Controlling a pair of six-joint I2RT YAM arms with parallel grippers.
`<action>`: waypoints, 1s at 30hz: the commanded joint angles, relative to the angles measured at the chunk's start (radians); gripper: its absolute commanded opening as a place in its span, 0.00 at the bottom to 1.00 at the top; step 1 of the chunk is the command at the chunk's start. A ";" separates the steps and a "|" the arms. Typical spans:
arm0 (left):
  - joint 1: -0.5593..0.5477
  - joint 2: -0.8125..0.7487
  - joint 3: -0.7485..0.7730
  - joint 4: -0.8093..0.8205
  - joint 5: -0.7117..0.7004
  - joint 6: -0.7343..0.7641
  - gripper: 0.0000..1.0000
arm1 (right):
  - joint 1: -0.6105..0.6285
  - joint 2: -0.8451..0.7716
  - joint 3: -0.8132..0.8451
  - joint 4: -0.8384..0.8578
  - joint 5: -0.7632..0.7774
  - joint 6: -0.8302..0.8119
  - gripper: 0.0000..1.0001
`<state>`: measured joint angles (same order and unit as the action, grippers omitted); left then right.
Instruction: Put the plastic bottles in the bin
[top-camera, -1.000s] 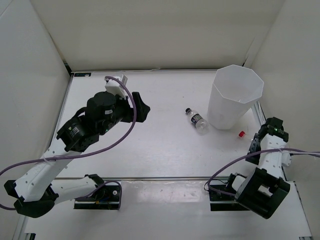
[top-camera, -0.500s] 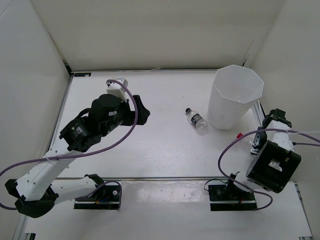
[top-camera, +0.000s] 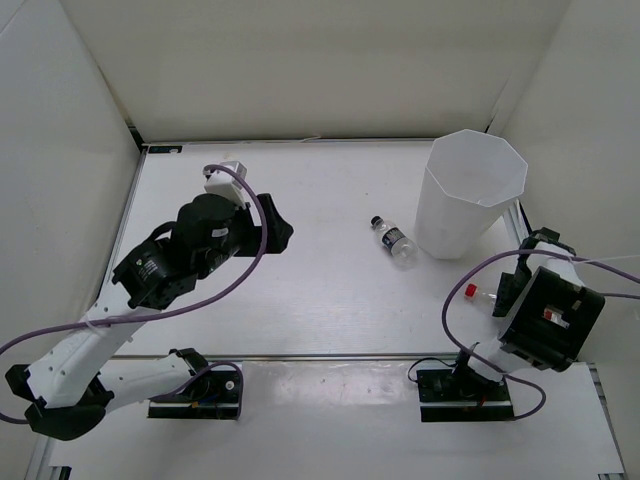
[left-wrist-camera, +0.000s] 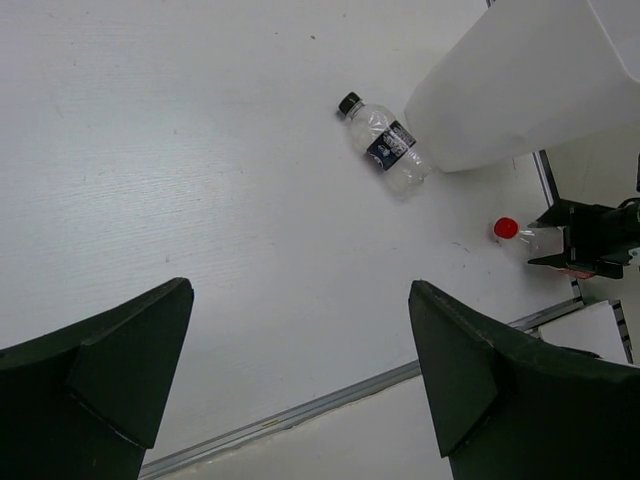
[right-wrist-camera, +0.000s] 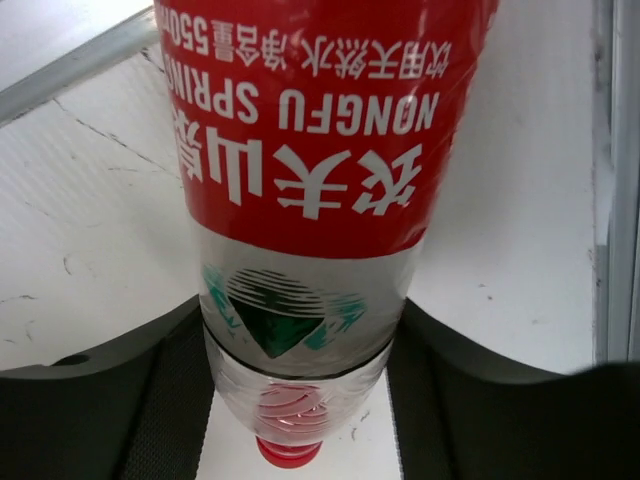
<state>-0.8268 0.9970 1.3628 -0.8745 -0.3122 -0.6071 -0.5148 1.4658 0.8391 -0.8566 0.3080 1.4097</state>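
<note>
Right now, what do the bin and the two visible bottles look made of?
bin: looks like thin translucent white plastic, matte, with light passing through its faceted walls. red-cap bottle: clear glossy plastic, see-through below its printed red film label. black-cap bottle: clear plastic, probably the same kind, with a dark label; too small to judge further.

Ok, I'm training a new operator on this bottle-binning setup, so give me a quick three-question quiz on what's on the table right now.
1. True or false: the black-cap bottle lies inside the bin.
2. Which gripper clamps the red-cap bottle? A left, B right, C neither.
3. Fill in: the left gripper has its jaws ___.
Key: 1 false, it lies on the table beside the bin. 2 B, the right gripper. 3 open.
</note>
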 joint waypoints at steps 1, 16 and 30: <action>-0.002 -0.029 -0.005 -0.014 -0.031 -0.010 1.00 | -0.001 -0.011 -0.021 -0.038 -0.021 -0.061 0.59; -0.002 -0.167 -0.119 0.038 -0.051 -0.019 1.00 | 0.064 -0.508 0.172 -0.349 -0.095 -0.248 0.37; -0.002 -0.216 -0.140 0.028 0.002 0.000 1.00 | 0.064 -0.624 0.774 -0.369 -0.211 -0.578 0.21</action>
<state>-0.8268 0.8097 1.2339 -0.8524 -0.3332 -0.6178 -0.4549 0.7612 1.4910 -1.3106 0.1390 0.9600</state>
